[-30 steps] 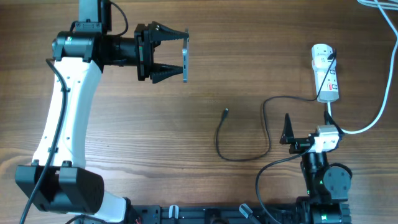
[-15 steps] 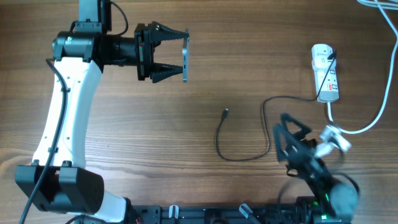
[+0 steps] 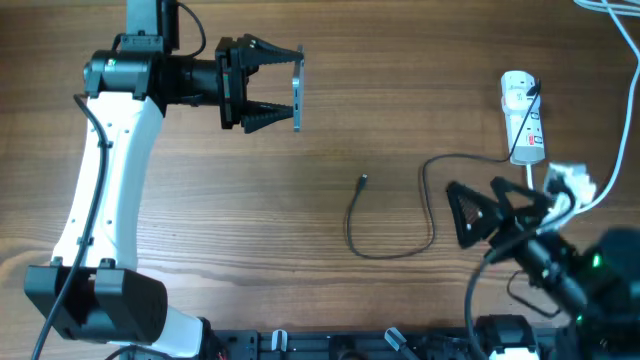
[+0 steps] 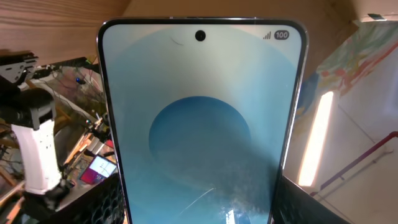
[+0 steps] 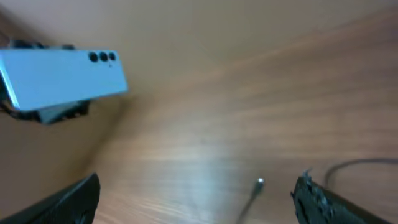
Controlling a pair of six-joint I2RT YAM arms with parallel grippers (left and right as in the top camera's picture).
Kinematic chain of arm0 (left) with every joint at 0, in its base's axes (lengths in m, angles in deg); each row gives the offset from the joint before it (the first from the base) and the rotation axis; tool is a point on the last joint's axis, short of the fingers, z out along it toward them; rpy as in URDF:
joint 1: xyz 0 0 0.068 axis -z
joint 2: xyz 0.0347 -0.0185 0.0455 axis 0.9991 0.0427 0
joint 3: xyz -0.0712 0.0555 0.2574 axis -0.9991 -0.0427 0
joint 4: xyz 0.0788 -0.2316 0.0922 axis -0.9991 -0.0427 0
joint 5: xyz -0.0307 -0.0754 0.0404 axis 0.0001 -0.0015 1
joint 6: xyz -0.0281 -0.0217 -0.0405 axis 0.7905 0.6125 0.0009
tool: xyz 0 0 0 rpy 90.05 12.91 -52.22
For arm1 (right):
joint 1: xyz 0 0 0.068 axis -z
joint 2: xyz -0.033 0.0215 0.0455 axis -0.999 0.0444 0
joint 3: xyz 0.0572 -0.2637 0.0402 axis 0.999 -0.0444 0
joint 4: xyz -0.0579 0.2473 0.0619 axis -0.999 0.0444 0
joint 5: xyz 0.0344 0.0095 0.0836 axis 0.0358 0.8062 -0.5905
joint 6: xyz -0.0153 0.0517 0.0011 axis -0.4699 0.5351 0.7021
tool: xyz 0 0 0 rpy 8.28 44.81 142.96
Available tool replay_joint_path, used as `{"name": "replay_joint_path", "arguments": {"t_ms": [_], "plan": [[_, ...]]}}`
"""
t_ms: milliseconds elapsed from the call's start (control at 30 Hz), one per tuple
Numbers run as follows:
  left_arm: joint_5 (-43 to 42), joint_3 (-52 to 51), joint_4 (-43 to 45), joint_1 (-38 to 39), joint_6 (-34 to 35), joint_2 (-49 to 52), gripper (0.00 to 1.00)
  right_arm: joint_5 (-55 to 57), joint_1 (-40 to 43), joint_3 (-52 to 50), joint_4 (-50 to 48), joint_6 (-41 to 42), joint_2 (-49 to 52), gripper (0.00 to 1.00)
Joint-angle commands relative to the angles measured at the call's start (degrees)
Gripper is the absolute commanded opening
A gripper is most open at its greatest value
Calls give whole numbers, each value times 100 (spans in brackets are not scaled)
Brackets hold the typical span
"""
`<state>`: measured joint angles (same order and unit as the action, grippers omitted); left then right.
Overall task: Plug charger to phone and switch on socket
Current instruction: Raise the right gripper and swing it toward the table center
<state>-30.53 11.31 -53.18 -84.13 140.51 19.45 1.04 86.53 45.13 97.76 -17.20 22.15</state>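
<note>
My left gripper (image 3: pixel 290 102) is shut on the phone (image 3: pixel 298 90) and holds it on edge above the table at the upper left. In the left wrist view the blue-green screen (image 4: pixel 202 124) fills the frame between the fingers. The right wrist view shows the phone's pale back (image 5: pixel 62 78) with its camera lenses. The charger, a thin black cable (image 3: pixel 395 252), loops on the table, its tip (image 3: pixel 363 181) free near the middle. My right gripper (image 3: pixel 462 215) is open and empty, to the right of the loop, and the tip (image 5: pixel 259 182) shows between its fingers. The socket (image 3: pixel 523 117) lies at the right.
The socket's white cord (image 3: pixel 615 160) runs down the right side and off the top right corner. The black cable runs from the loop up to the socket.
My right arm has swung up and right and its gripper has turned to face left. The left arm and the phone have not moved.
</note>
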Motion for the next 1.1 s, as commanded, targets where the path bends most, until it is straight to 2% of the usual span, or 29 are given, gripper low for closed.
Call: {"name": "replay_joint_path", "arguments": {"t_ms": [0, 33, 100, 133, 200, 267, 367, 467, 533, 600, 733, 767, 833, 933, 1000, 1067], "plan": [[-234, 133, 20, -11, 9, -118, 65, -1528, 20, 452, 337, -138, 595, 100], [-234, 136, 20, -11, 9, -118, 65, -1838, 20, 446, 317, 140, 682, 100], [-234, 136, 20, -11, 9, -118, 65, -2271, 20, 446, 234, 131, 835, 100], [-234, 136, 20, -11, 11, -118, 65, -2610, 13, 446, 236, -332, 905, 100], [-236, 136, 20, -11, 11, -118, 64, -2656, 13, 446, 452, -507, 938, 100], [-234, 136, 17, -11, 11, -118, 64, -2367, 13, 448, 813, -490, 938, 99], [-232, 133, 20, -11, 11, -118, 64, -1480, -2, 507, 1508, -608, 999, 93], [-214, 136, 20, -11, 13, -118, 64, -660, -146, 831, 2251, -896, 1342, 94], [-214, 136, 20, -11, 11, -118, 64, -44, -282, 1191, 2761, -1032, 1731, 100], [-214, 136, 20, -11, 11, -118, 63, 264, -332, 1513, 2983, -702, 2103, 100], [-214, 136, 20, -11, 11, -118, 63, 254, -334, 1517, 3032, 1012, 2284, 100], [-214, 136, 17, -11, 11, -118, 63, 136, -339, 1506, 3060, 916, 2312, 100], [-177, 136, 17, -11, 11, -118, 63, -704, -341, 1491, 2865, -197, 2391, 100], [-173, 136, 17, -11, 11, -118, 63, -1062, -341, 1491, 2905, -772, 2496, 100], [-173, 136, 17, -11, 9, -118, 63, -765, -339, 1491, 2876, -474, 2564, 100], [-173, 136, 17, -11, 11, -118, 63, -299, -339, 1491, 2824, 302, 2638, 100]]}}
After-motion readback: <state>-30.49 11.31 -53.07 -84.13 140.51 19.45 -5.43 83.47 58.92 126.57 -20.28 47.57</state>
